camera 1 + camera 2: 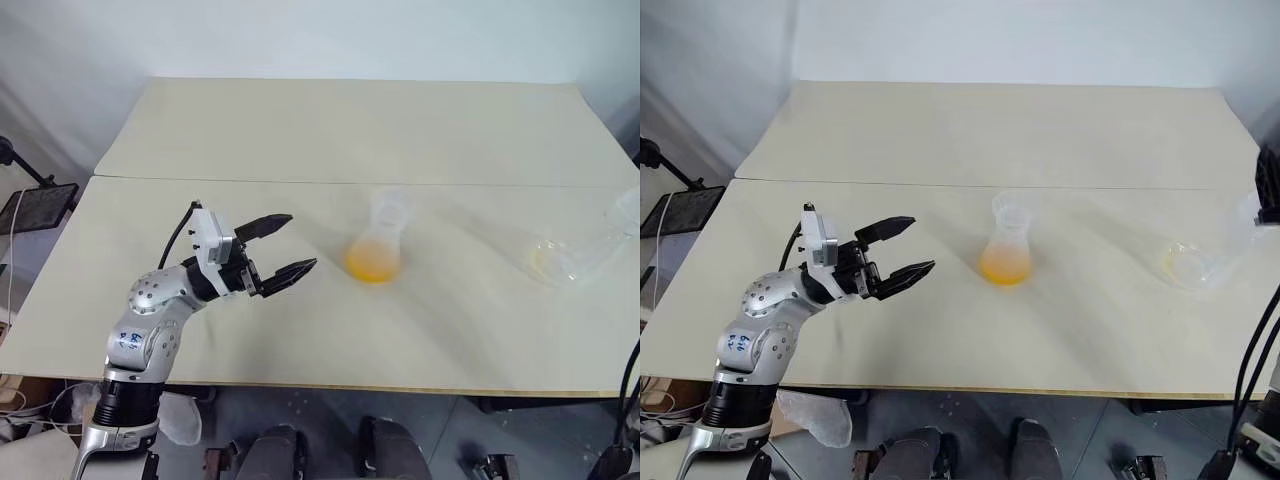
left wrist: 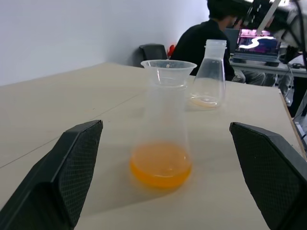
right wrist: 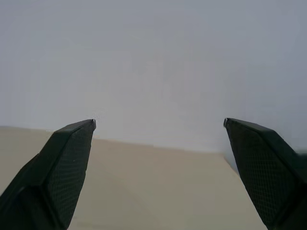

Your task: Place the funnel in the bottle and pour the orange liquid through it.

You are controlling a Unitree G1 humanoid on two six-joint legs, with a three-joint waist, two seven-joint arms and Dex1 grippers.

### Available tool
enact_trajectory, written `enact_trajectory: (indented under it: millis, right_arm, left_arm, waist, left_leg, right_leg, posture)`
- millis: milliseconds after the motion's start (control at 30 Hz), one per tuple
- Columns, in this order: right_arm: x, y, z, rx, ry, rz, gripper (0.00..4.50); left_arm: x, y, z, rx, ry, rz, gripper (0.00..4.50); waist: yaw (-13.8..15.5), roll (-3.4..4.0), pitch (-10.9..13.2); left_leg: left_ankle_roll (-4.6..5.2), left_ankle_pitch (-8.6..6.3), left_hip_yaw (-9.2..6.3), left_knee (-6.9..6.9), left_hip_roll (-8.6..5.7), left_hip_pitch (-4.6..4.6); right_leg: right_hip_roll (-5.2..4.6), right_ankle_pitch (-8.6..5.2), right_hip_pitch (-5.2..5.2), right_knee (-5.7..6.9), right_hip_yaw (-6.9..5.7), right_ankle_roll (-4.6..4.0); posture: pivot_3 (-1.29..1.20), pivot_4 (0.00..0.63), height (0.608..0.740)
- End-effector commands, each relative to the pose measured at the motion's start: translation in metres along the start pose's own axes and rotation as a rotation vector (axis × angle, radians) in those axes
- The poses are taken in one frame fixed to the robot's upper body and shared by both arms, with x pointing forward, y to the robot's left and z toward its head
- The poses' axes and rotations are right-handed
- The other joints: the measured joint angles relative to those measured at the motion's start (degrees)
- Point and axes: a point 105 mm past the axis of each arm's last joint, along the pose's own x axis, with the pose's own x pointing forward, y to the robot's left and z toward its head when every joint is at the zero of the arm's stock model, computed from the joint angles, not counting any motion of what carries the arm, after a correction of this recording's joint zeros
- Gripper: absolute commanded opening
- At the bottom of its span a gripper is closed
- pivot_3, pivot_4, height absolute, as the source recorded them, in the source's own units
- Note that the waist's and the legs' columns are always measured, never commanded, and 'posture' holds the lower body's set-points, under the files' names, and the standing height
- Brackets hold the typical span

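Observation:
The clear bottle (image 1: 381,236) stands upright near the middle of the table, with the orange liquid (image 1: 372,265) pooled in its wide base. The clear funnel (image 1: 392,203) sits in the bottle's mouth; in the left wrist view its rim (image 2: 168,66) tops the neck. My left gripper (image 1: 302,240) hovers open just left of the bottle, fingers pointing at it and touching nothing. In the right wrist view my right gripper (image 3: 159,122) is open and empty, raised toward the wall above the table's far edge.
A second clear flask (image 1: 575,255) with a little orange residue stands near the table's right edge. The cream table (image 1: 300,130) has a seam across its middle. A person (image 2: 206,33) sits at a desk beyond the table's right end.

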Motion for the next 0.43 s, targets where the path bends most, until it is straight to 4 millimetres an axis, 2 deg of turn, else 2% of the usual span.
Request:
enact_trajectory:
  millis: [33, 167, 233, 300, 433]
  right_arm:
    - [-0.005, 0.055, -0.004, 0.061, 0.059, 0.351, 4.49]
    - [-0.036, 0.098, -0.027, 0.181, 0.199, 0.605, 4.49]
    - [-0.058, 0.113, -0.037, 0.148, 0.271, 0.72, 4.49]
    - [-0.072, 0.117, -0.044, 0.121, 0.316, 0.774, 4.49]
    - [-0.088, 0.113, -0.053, 0.062, 0.354, 0.798, 4.49]
  left_arm:
    - [-0.013, 0.006, 0.006, 0.045, 0.028, 0.034, 4.5]
    - [-0.028, 0.01, 0.003, 0.045, 0.079, 0.066, 4.5]
    - [-0.037, 0.009, -0.002, 0.065, 0.128, 0.075, 4.5]
    - [-0.044, 0.008, -0.005, 0.075, 0.165, 0.089, 4.5]
    - [-0.053, 0.004, -0.007, 0.096, 0.18, 0.094, 4.5]
  waist:
    - [0.0, -0.05, 0.0]
    - [0.9, -0.11, 0.0]
    - [1.4, -0.11, 0.0]
    - [1.5, -0.11, 0.0]
    - [1.4, -0.13, 0.0]
  left_leg:
    - [0.0, 0.0, -0.04, 0.0, 0.02, 0.0]
    - [0.02, -0.01, -0.15, 0.0, -0.06, -0.06]
    - [0.04, -0.02, -0.16, 0.0, -0.06, -0.07]
    - [0.04, -0.03, -0.21, 0.0, -0.1, -0.07]
    - [0.05, -0.03, -0.14, 0.02, -0.11, -0.06]
  right_leg:
    - [0.0, 0.0, 0.02, -0.01, 0.0, 0.0]
    - [-0.1, 0.0, 0.07, -0.08, 0.05, 0.0]
    - [-0.13, 0.01, 0.07, -0.09, 0.08, 0.01]
    - [-0.15, 0.01, 0.11, -0.15, 0.08, 0.01]
    - [-0.15, 0.01, 0.18, -0.36, 0.11, 0.02]
  posture:
    - [0.0, 0.15, 0.74]
    - [0.0, 0.15, 0.74]
    - [0.0, 0.15, 0.74]
    - [0.0, 0.15, 0.74]
    - [0.0, 0.15, 0.74]
